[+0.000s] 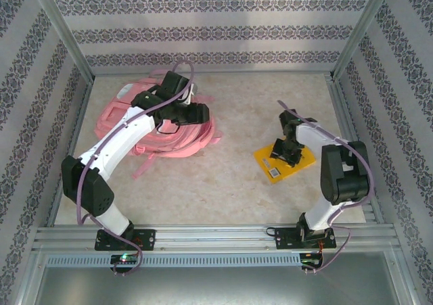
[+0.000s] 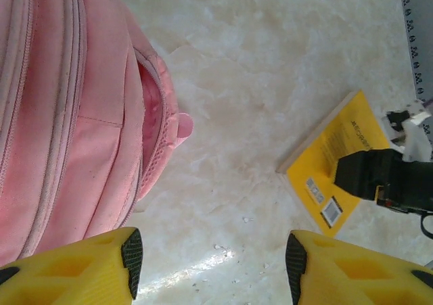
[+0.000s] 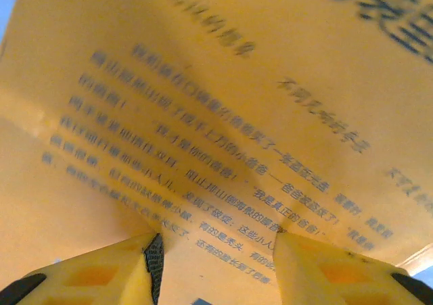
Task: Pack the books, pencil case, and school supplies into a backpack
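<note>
The pink backpack point(image 1: 145, 122) lies at the back left of the table, and its zipped side point(image 2: 67, 115) fills the left of the left wrist view. My left gripper point(image 1: 203, 110) hovers over the backpack's right edge; its yellow fingers point(image 2: 213, 264) stand open over bare table with nothing between them. One of the books, yellow-orange with a barcode point(image 1: 274, 166), lies flat at the right point(image 2: 318, 173). My right gripper point(image 1: 287, 153) points down onto it, open, with both fingertips point(image 3: 216, 251) against the printed cover point(image 3: 223, 102). The pencil case and school supplies are out of view.
The marble-patterned tabletop point(image 1: 223, 183) stretches between backpack and book. Patterned walls and metal posts enclose the table. An aluminium rail point(image 1: 216, 237) runs along the near edge, and another rail point(image 1: 348, 129) borders the right side.
</note>
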Controlling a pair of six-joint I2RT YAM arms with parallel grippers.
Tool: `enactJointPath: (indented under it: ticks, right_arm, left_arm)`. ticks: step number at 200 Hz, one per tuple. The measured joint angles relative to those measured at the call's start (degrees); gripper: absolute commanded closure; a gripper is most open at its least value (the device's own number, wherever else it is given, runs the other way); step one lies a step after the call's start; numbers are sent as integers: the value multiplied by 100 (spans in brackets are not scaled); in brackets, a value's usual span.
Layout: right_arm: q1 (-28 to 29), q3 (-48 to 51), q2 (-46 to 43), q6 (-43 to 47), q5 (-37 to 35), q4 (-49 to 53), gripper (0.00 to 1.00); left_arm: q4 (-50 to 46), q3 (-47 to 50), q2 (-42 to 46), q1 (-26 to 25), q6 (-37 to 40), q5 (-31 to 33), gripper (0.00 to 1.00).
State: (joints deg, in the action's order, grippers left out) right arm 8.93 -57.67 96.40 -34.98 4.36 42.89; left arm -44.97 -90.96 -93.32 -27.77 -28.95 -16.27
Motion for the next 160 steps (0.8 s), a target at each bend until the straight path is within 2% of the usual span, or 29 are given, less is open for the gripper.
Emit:
enactJointPath:
  ticks: [49,99,119,136,160]
  right_arm:
    - [1283,-85,105,306,133,0,57]
    - [2277,393,-282,632,505,-122,59]
    - [2398,608,-509,673,669,-118,59]
    - [2345,859,-859,632,758,-57,55]
    - [1705,1244,-1746,326,881,142,49]
  left_arm:
    - [-101,-9,-138,-125,44,-4,46]
    - [-107,-240,-879,-501,66,-133,46]
    - [-87,-372,-1217,-649,90,-310,48]
    - [-87,-614,-1641,-763,160,-498,49]
    - [-90,-1047,-2315,-992,264,-669,48]
